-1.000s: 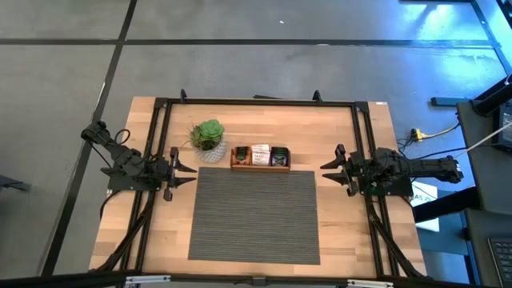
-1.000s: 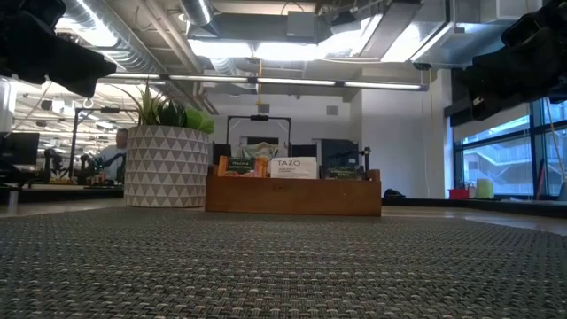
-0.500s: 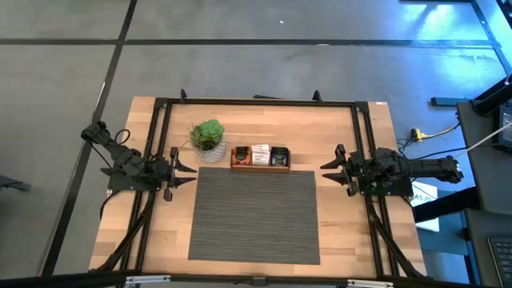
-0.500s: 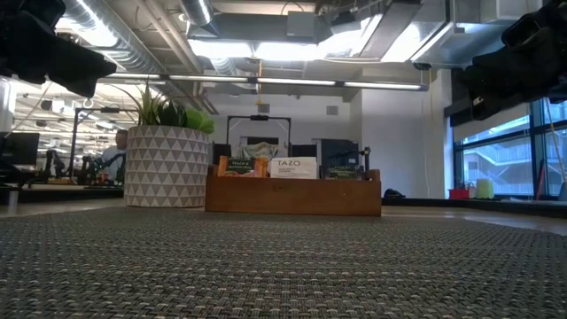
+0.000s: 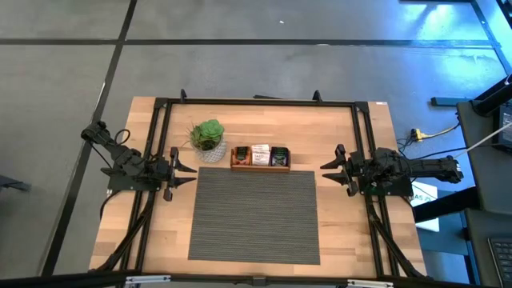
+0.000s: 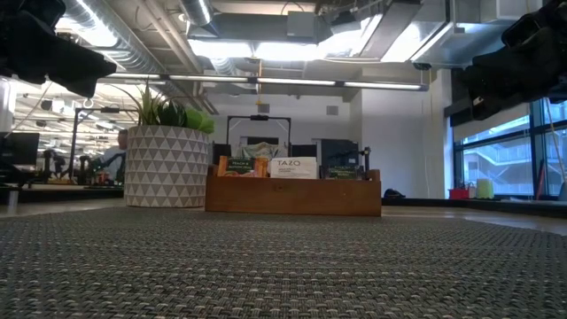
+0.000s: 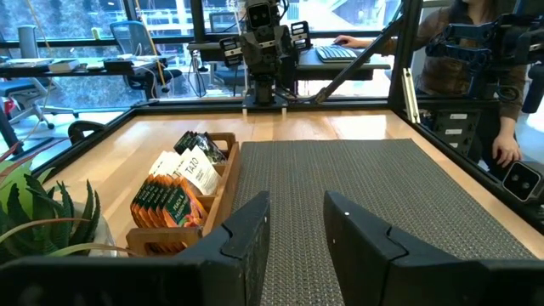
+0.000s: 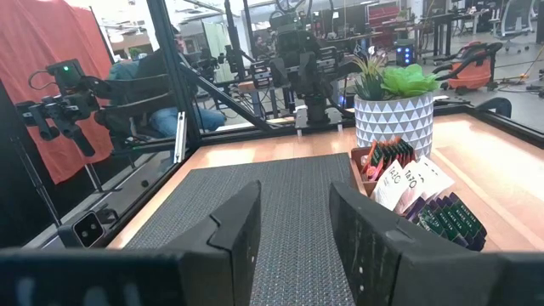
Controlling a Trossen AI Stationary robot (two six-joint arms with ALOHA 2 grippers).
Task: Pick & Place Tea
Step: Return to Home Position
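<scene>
Pale wooden table under a grey woven rectangular mat. Off the mat's left side, left gripper, fingers apart, empty. Off its right side, right gripper, likewise spread and empty. Just beyond the mat, brown wooden three-compartment tray beside a small green potted plant. Standing in the tray, flat tea-bag sachets: orange-red, white, dark.

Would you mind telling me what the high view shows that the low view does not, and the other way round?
Only the high view shows the whole table, the full outline of the mat, and both arms in full, parked at the sides with the left pincer and right pincer open and empty. Only the low view shows the triangle pattern on the pot and the room behind. Both show the mat, the plant and the tray holding the tea bags.
</scene>
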